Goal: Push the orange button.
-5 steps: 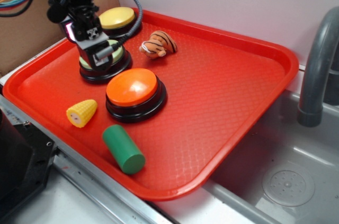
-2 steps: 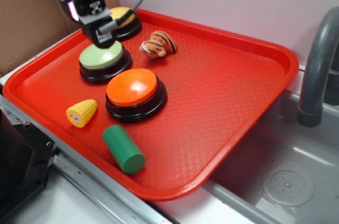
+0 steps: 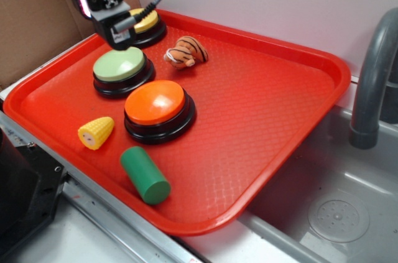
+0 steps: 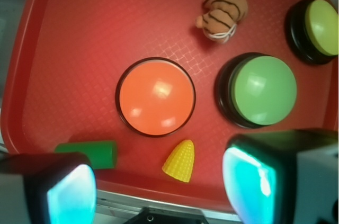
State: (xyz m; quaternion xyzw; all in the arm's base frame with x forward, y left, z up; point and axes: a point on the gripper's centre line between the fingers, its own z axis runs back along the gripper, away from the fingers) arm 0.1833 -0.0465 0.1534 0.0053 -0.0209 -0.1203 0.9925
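Observation:
The orange button, a glossy orange dome on a black round base, stands near the tray's left front and nothing touches it. From the wrist it lies below and ahead, the orange button fully in sight. My gripper hangs in the air at the left front, roughly above the yellow corn piece. In the wrist view my gripper is open, its two pads wide apart with nothing between them.
All sit on a red tray. A striped tiger toy lies behind the orange button, a yellow corn piece to its left front, a green cylinder in front. A sink and grey faucet are at the right.
My gripper has risen a little, leaving the pale green button uncovered in the exterior view. The buttons and toys have not moved.

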